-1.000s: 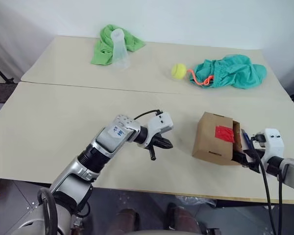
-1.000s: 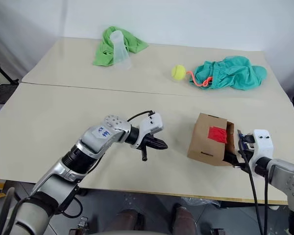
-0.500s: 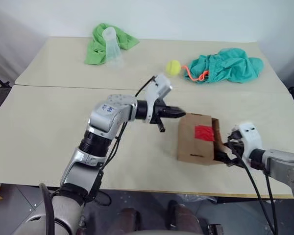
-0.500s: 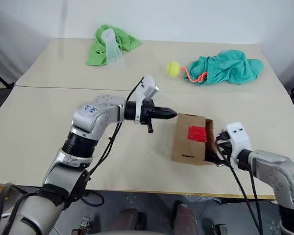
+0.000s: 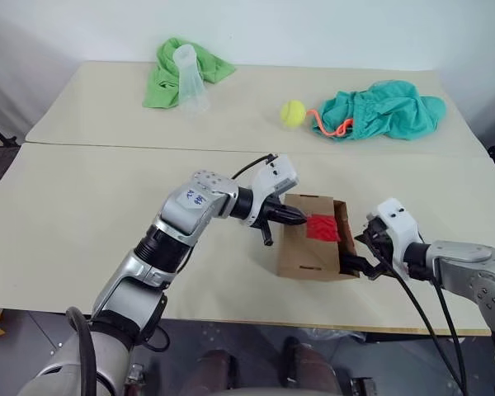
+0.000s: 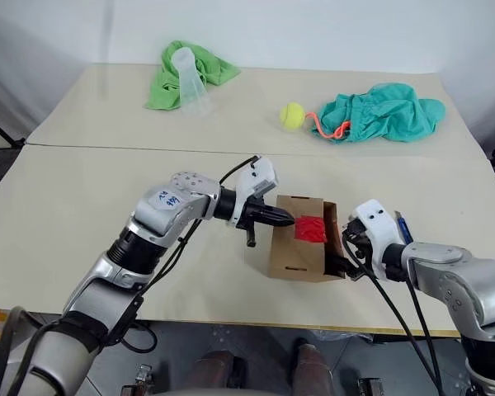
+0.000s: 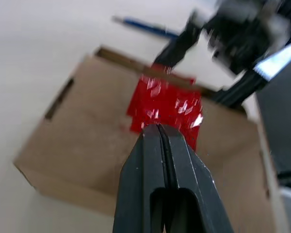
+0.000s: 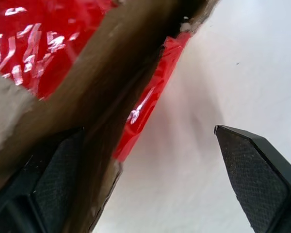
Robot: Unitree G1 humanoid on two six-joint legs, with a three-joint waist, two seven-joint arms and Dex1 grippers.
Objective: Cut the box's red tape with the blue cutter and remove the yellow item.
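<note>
Left eye view: the box sits near the front edge of the bench, lying with its red tape facing up. The left gripper, fingers pressed shut on nothing, points at the tape from the box's 9 o'clock. The right gripper stands wide open at the box's 3 o'clock, one finger against the cardboard flap (the other is off over bare bench). The blue cutter lies on the bench just beyond the right gripper, unheld; the yellow item cannot be seen. A tennis ball and teal cloth lie far off at 12 o'clock. Risk, as I judge it: with no blade in hand, poking the tape would only shove the light box toward the bench edge, or nudge the cutter out of reach.
</note>
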